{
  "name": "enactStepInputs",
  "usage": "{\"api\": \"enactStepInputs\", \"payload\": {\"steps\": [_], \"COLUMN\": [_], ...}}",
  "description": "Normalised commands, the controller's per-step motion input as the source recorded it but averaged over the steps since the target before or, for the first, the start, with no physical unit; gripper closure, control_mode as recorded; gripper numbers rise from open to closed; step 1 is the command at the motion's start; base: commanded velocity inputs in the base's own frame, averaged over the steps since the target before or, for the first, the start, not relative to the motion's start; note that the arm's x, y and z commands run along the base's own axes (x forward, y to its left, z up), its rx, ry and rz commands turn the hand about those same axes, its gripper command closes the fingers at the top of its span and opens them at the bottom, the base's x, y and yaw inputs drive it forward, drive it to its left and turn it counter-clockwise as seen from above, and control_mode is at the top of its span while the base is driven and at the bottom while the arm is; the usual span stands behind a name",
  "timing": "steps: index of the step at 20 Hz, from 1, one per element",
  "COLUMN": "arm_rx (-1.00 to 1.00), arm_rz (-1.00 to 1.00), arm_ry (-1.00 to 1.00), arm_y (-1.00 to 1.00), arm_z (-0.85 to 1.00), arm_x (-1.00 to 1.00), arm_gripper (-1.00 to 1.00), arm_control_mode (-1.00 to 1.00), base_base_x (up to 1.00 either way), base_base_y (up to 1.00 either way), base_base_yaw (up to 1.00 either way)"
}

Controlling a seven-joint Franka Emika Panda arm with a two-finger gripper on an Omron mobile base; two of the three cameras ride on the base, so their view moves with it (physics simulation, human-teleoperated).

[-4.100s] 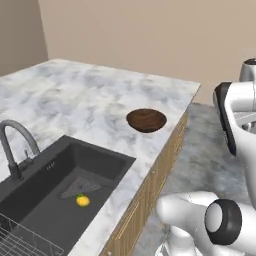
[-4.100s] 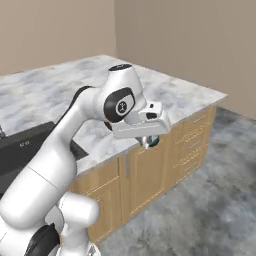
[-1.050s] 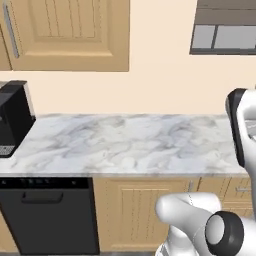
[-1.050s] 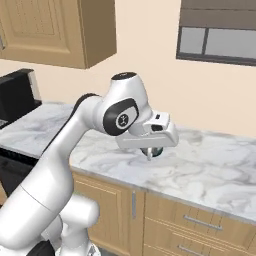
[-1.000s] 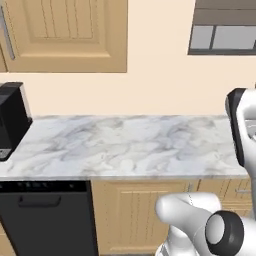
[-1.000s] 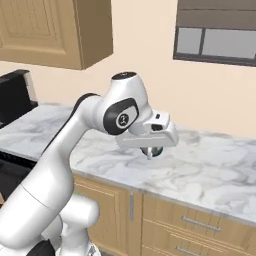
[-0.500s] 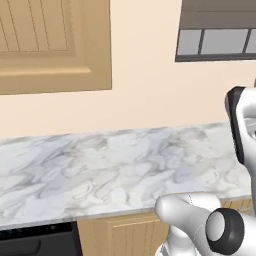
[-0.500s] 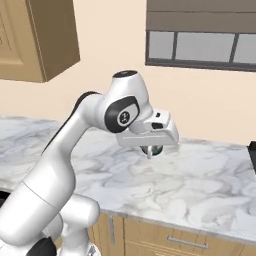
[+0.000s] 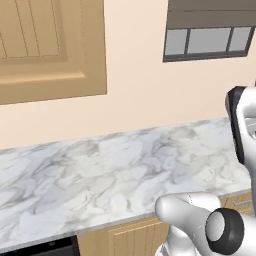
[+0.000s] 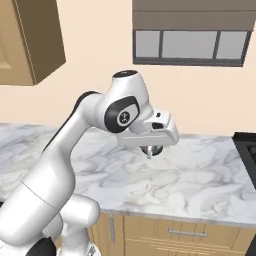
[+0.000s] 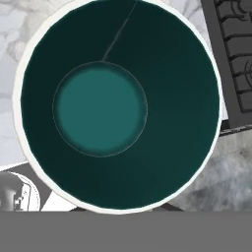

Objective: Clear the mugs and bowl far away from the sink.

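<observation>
Over the marble counter [image 10: 200, 180], the arm is bent at the elbow, hand level, with the gripper [image 10: 150, 151] pointing down. One mug [image 11: 118, 103] fills the hand view: dark teal inside, pale rim, seen from straight above. The jaws are clamped shut on it, held above the counter. One stove [image 11: 236, 59] corner sits beside it.

Dark teal mug [image 11: 118, 103] with a white rim; grey-veined white marble counter [image 9: 100, 175]; light wood cabinet [image 9: 50, 45] above the counter; peach wall [image 9: 135, 100].
</observation>
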Motion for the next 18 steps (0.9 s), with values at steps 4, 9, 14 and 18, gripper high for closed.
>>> {"api": "enactStepInputs", "payload": {"steps": [4, 9, 14, 18], "arm_rx": [0.0, -0.05, -0.06, 0.0], "arm_rz": [0.0, -0.01, 0.0, 0.0], "arm_ry": [0.0, 0.01, 0.0, 0.0], "arm_y": [0.0, 0.06, 0.2, 0.28], "arm_z": [0.0, -0.08, -0.18, -0.28], "arm_x": [0.0, 0.35, 0.47, 0.56], "arm_gripper": [1.0, 1.0, 1.0, 1.0], "arm_control_mode": [1.0, -1.0, -1.0, -1.0], "base_base_x": [0.62, 0.1, 0.0, 0.0], "base_base_y": [0.13, 0.01, 0.0, 0.0], "base_base_yaw": [-0.23, -0.02, 0.0, 0.0]}}
